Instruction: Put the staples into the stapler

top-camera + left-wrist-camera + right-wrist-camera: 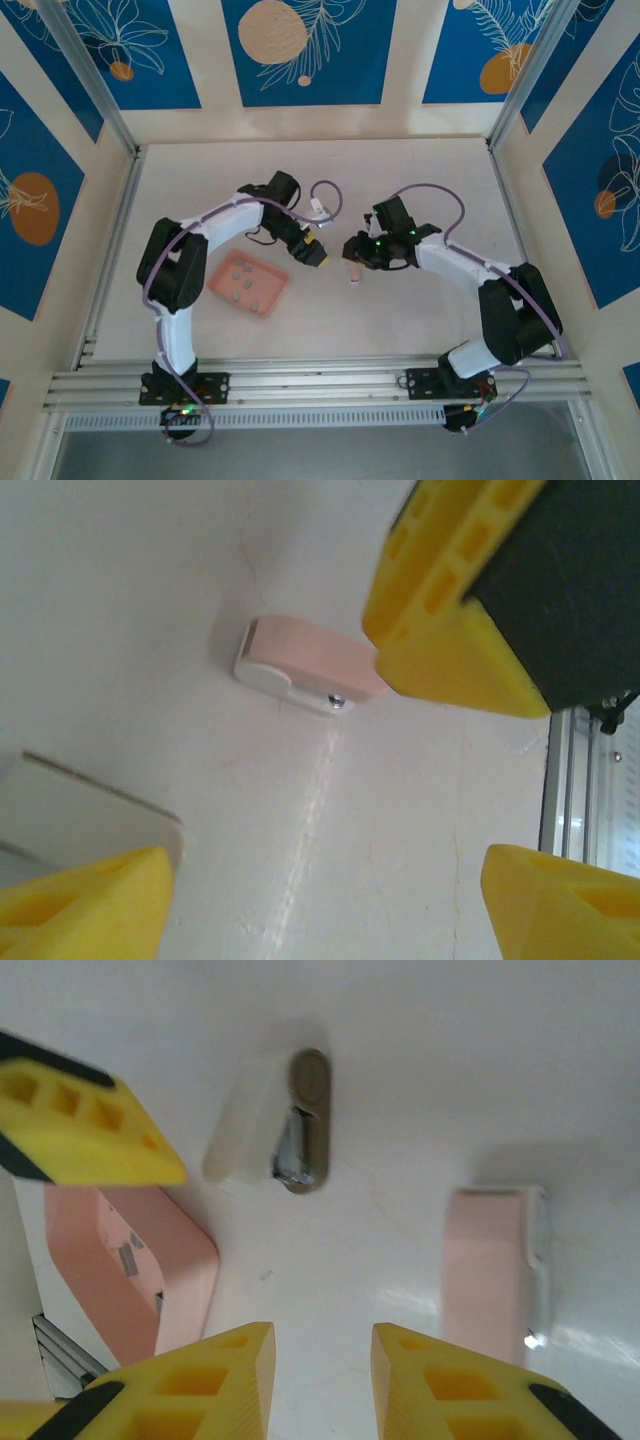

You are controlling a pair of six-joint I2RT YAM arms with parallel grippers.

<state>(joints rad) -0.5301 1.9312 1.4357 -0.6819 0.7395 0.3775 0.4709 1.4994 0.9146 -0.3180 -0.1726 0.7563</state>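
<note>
The stapler (290, 1130) lies on the white table, a small white arm and a grey oval arm spread apart with shiny metal between them. My right gripper (322, 1360) hovers just short of it, open, with only bare table in the narrow gap. My left gripper (330, 900) is open wide over bare table, and one of its yellow fingers (90, 1125) sits just left of the stapler. In the top view the left gripper (318, 255) and right gripper (352, 250) nearly meet at the table's middle. The staples (245, 285) are small dark strips in the salmon-pink tray (270, 303).
A small pink-and-white block (300, 665) with a metal rivet lies flat to the right of the stapler, also in the right wrist view (490, 1270) and the top view (353, 275). The tray's corner (190, 1260) is close to my right gripper's left side. An aluminium rail (320, 380) runs along the near edge.
</note>
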